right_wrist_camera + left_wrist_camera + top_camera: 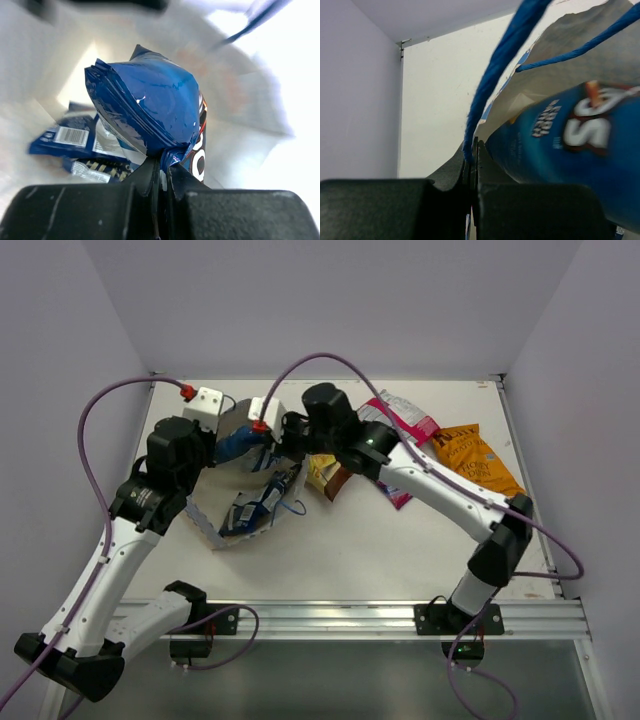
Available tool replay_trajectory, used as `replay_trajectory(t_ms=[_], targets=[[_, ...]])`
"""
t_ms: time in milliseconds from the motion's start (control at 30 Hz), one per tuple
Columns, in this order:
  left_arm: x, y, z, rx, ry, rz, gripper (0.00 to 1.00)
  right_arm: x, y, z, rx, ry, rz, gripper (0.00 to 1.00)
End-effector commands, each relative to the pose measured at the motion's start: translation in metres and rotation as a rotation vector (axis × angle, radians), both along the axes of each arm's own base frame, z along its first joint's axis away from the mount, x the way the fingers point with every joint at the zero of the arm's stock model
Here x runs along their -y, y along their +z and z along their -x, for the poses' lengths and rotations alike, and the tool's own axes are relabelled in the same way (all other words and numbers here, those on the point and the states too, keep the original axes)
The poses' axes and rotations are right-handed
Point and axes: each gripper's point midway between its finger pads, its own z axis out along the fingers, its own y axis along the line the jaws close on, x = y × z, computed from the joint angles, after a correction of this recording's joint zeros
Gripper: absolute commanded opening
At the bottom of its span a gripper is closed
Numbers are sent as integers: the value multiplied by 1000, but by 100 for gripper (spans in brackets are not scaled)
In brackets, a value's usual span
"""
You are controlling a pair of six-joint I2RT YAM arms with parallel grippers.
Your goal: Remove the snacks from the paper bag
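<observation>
Right gripper [161,162]: jaws pinched nearly closed on a bottom corner of the blue Doritos packet [150,112]. The packet is inside the paper bag [240,105], standing up from the fingers with the bag's paper all round it. Behind it on the bag's inner floor lie a small blue packet with a barcode [67,136] and a darker packet [97,171] beside it.

Left gripper [473,155]: jaws closed flat on the edge of the bag mouth, paper clamped between them. A blue string handle [502,65] runs up from the pinch point. The Doritos packet is just beside this grip, inside the opening.

Overhead view: bag stands upright left of centre on the table [350,560], both grippers at its mouth. Already out, to the right of the bag: a brown-yellow packet [328,477] near the right wrist, a pink-white striped packet [405,420] partly under the right arm, and an orange-yellow chip bag [478,460] further right.

Table is plain white and matte. Aluminium rail [350,618] along the near edge carries the arm bases. Pale lilac-grey walls [330,300] enclose three sides. Purple cables [95,430] loop from both arms.
</observation>
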Motion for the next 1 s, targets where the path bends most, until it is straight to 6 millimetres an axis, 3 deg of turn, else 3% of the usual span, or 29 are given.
replay_trajectory(t_ms=[0, 33, 133, 200, 233, 333, 367, 433, 467, 533, 567, 633, 667, 767, 900, 967], targets=[[-11, 13, -4, 56, 49, -19, 0, 33, 102, 20, 160, -20, -192, 0], [-11, 15, -4, 59, 54, -19, 0, 50, 125, 26, 198, -54, -233, 0], [-15, 19, -5, 72, 78, -16, 0, 86, 133, 14, 242, -222, -255, 0], [-18, 22, -7, 85, 103, -13, 0, 117, 142, 13, 262, -326, -304, 0], [-19, 24, -7, 88, 110, -11, 0, 141, 143, 1, 258, -453, -321, 0], [-24, 28, -11, 104, 155, -2, 0, 198, 129, -12, 225, -718, -360, 0], [-29, 29, -11, 108, 188, -11, 0, 207, 105, -15, 198, -773, -328, 0], [-33, 32, -13, 117, 223, -10, 0, 236, 91, -12, 167, -909, -351, 0], [-38, 34, -13, 123, 252, -17, 0, 243, 63, -9, 123, -944, -296, 0], [-39, 38, -17, 134, 272, -17, 0, 252, 40, 0, 33, -1001, -318, 0], [-40, 38, -18, 135, 279, -17, 0, 256, 11, 7, -27, -1026, -268, 0], [-39, 41, -21, 143, 280, -11, 0, 260, -10, 18, -123, -1063, -289, 0], [-39, 43, -22, 152, 282, -8, 0, 263, -37, 25, -170, -1068, -232, 0], [-35, 49, -26, 175, 264, 1, 0, 267, -83, 41, -275, -1099, -189, 0], [-27, 54, -31, 189, 218, 7, 0, 248, -125, 59, -388, -1044, -144, 0], [-19, 52, -33, 182, 176, 15, 0, 234, -146, 68, -450, -988, -77, 6]])
